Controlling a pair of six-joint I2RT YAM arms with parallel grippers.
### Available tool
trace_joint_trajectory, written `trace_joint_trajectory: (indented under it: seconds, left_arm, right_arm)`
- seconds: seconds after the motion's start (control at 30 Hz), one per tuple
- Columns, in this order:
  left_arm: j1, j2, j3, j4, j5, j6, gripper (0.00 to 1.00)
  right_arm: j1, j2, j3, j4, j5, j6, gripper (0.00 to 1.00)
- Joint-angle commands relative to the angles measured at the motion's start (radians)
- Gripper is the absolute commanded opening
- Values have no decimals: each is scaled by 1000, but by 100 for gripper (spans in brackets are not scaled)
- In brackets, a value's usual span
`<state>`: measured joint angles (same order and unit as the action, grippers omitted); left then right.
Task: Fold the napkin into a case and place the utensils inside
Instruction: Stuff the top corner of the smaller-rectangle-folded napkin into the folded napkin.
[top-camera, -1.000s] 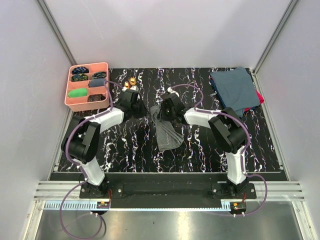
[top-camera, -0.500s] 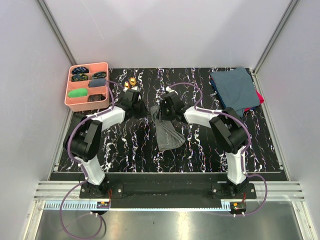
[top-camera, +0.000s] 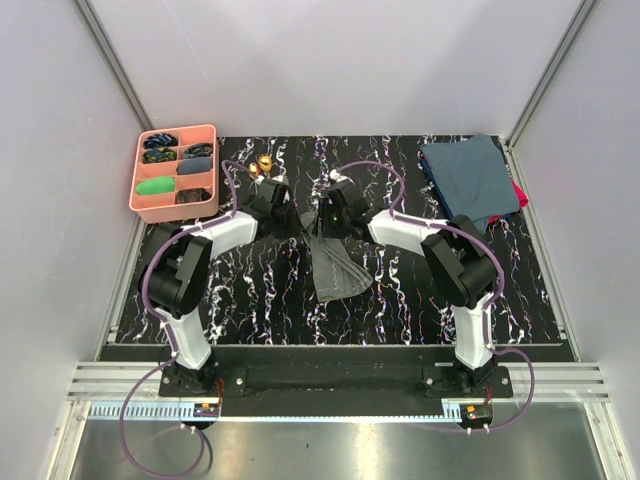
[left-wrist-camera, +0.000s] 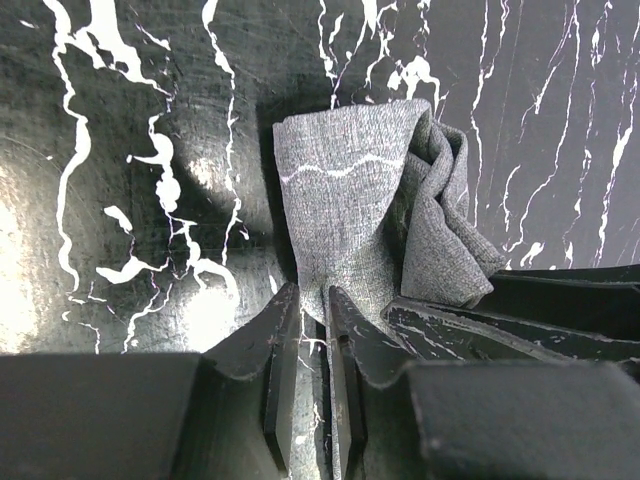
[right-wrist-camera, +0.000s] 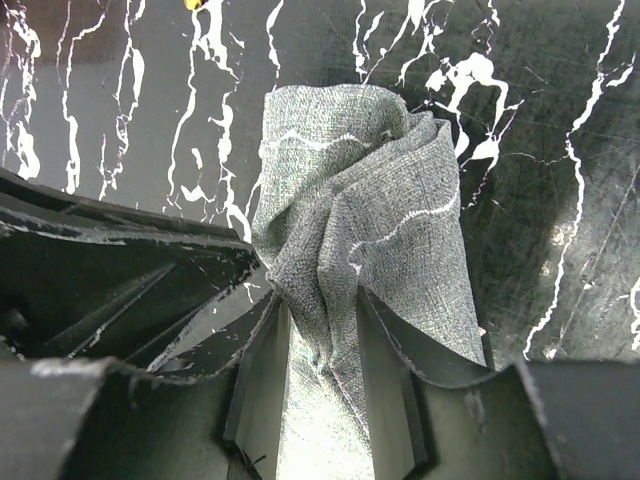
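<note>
The grey napkin (top-camera: 336, 268) lies bunched and partly folded mid-table, its far end lifted between both grippers. My left gripper (top-camera: 287, 218) is slightly open at a thin edge of the napkin (left-wrist-camera: 350, 200); the cloth runs between its near-closed fingers (left-wrist-camera: 283, 335). My right gripper (top-camera: 322, 218) is part open around a thick bunch of the napkin (right-wrist-camera: 370, 200), right beside the left one. The two gold utensils (top-camera: 262, 164) lie on the table behind the left gripper, apart from the cloth. No case shape shows.
A pink compartment tray (top-camera: 145, 205) with small items stands at the back left. A stack of dark blue-teal cloths (top-camera: 470, 178) lies at the back right. The black marbled table (top-camera: 250, 300) ends at metal rails in front.
My left gripper has moved slightly right at the napkin's far end beside the right gripper, and has opened slightly. The right gripper has stayed in place, still around the cloth.
</note>
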<state>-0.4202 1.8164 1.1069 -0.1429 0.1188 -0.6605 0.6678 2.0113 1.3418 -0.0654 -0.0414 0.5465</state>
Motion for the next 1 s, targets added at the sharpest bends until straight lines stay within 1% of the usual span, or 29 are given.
trace_joint_trajectory:
  seconds: [0.0, 0.1, 0.17, 0.2, 0.23, 0.27, 0.3, 0.33, 0.47, 0.53, 0.67, 0.83, 0.97]
  left_arm:
    - [0, 9, 51, 2, -25, 18, 22]
    - [0, 11, 56, -6, -37, 19, 25]
    - [0, 8, 59, -6, -39, 22, 31]
    - [0, 6, 65, -7, -39, 27, 32]
    - [0, 6, 68, -7, -41, 30, 34]
    - [-2, 7, 71, -9, -41, 36, 37]
    - [-2, 11, 77, -11, -38, 39, 41]
    - [-2, 14, 82, -12, -36, 42, 41]
    - [-5, 44, 116, -47, -51, 52, 40]
    - [-5, 46, 126, -73, -86, 52, 38]
    - [-14, 17, 113, -93, -156, 53, 39]
    - [-14, 43, 129, -99, -150, 59, 39]
    - [-14, 83, 159, -100, -142, 59, 34]
  right_arm:
    - [6, -52, 56, -13, 25, -37, 42]
    - [6, -36, 77, -27, 14, -43, 41]
    - [6, -25, 82, -31, 9, -42, 38]
    - [3, -22, 82, -30, 3, -43, 33]
    - [6, -13, 85, -30, -3, -42, 24]
    - [4, -6, 91, -34, -8, -42, 20]
    - [6, -2, 94, -34, -20, -42, 18]
    - [6, 7, 94, -36, -25, -39, 14]
    - [6, 24, 99, -31, -35, -33, 6]
    - [6, 26, 100, -33, -40, -37, 5]
    - [6, 30, 105, -33, -44, -40, 4]
    - [6, 67, 118, -31, -61, -33, 4]
    - [6, 81, 131, -31, -64, -23, 4]
